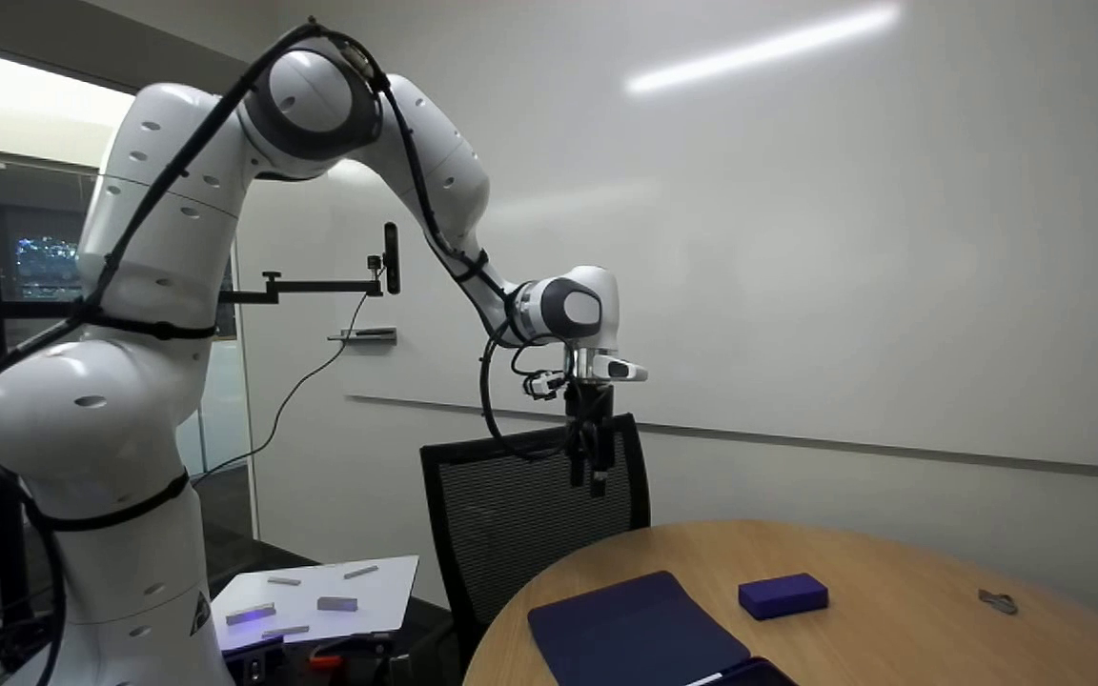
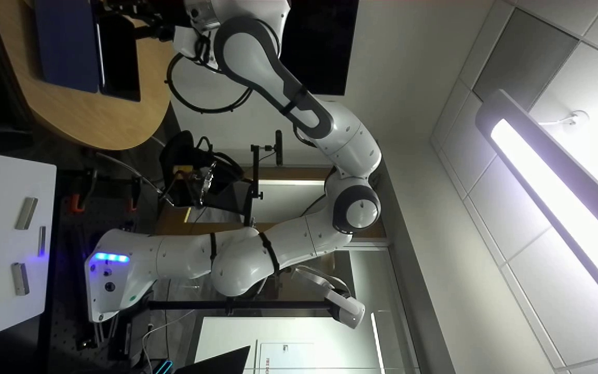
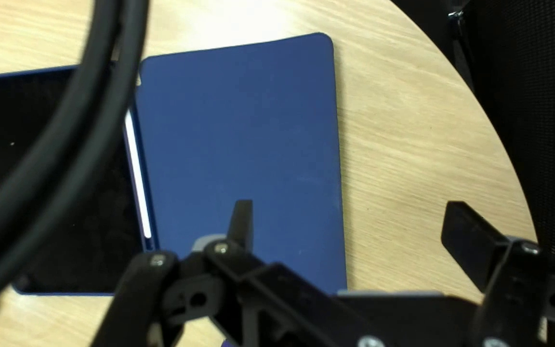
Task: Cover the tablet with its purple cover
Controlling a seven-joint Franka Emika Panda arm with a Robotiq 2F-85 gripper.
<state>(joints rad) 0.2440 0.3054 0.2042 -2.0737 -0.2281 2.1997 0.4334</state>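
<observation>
The purple cover [image 3: 244,135] is a large flat dark blue-purple panel lying open on the round table. It also shows in both exterior views [image 1: 640,624] [image 2: 68,47]. The tablet [image 3: 94,231] lies beside it along one long edge, its black screen bare and facing up. It shows in both exterior views [image 1: 749,675] [image 2: 120,65], cut off in part. My gripper [image 3: 350,209] is open and empty above the table. In the wrist view one finger overlaps the cover, and the other overlaps bare wood past the cover's free edge. In an exterior view the gripper [image 1: 589,476] hangs well above the table.
A small blue-purple block [image 1: 782,595] and a small grey object [image 1: 997,601] lie on the table [image 1: 854,562]. A white stylus [image 3: 138,178] lies along the tablet's edge. A black mesh chair [image 1: 539,510] stands against the table. A cable crosses the wrist view.
</observation>
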